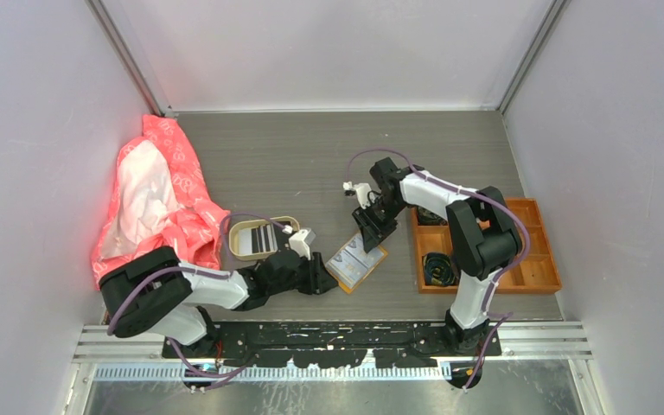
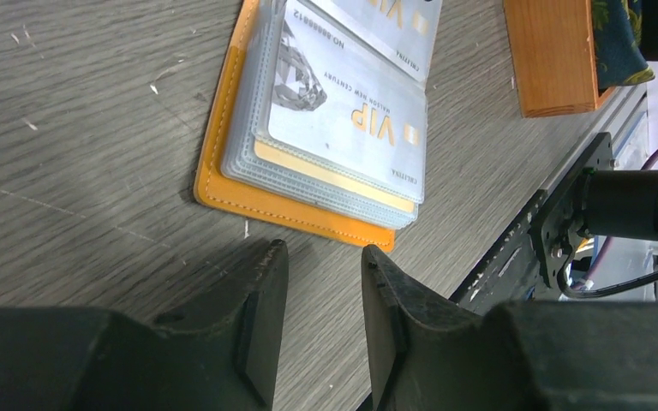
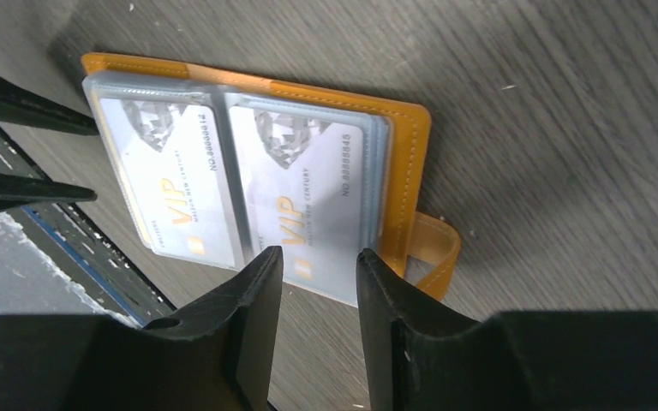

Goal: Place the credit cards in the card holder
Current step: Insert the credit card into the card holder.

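Note:
The mustard-orange card holder [image 1: 359,259] lies open on the table, its clear sleeves facing up. Two pale VIP credit cards [image 3: 180,180] [image 3: 308,197] sit in the sleeves, side by side. More credit cards, dark and striped, lie in the beige tray [image 1: 255,238]. My left gripper [image 2: 324,253] is open and empty, just short of the holder's orange edge [image 2: 291,214]. My right gripper [image 3: 320,255] is open too, with its fingertips at the opposite side by the snap tab [image 3: 437,253]. Neither gripper holds anything.
An orange compartmented box [image 1: 484,246] with black coils stands to the right of the holder. A crumpled pink bag [image 1: 156,194] lies at the left. The table's black front rail [image 2: 565,214] runs close beside the left gripper.

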`<action>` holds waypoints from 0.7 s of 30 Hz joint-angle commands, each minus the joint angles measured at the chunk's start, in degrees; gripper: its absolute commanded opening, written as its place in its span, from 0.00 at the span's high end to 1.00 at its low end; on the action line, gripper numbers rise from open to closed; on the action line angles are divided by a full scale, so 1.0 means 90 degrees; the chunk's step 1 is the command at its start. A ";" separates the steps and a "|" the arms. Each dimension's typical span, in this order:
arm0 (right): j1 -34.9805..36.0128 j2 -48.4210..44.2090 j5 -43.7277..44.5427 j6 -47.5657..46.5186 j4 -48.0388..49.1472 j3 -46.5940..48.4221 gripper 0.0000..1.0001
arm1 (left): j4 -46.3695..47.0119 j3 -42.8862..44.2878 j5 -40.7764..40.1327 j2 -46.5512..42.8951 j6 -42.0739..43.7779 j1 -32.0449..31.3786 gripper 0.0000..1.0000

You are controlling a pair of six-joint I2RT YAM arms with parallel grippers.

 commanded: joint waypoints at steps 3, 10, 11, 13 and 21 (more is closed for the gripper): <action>0.0003 0.0164 0.0326 0.0122 -0.0045 0.0296 0.56 | 0.0507 0.0224 -0.0169 0.0277 -0.0090 -0.0032 0.61; 0.0002 0.0270 0.0447 0.0147 -0.0127 0.0349 0.54 | 0.0400 0.0376 -0.0253 0.0434 -0.0025 -0.0027 0.62; 0.0006 0.0277 0.0391 0.0138 -0.0164 0.0362 0.54 | 0.0352 0.0400 -0.0272 0.0426 0.0005 -0.0029 0.62; 0.0007 0.0282 0.0121 0.0093 -0.0249 0.0399 0.55 | 0.0237 0.0465 -0.0305 0.0417 0.0064 -0.0032 0.62; -0.0012 0.0116 -0.0575 0.0078 -0.0454 0.0494 0.60 | -0.0235 0.0705 -0.0447 0.0331 0.0308 0.0022 0.62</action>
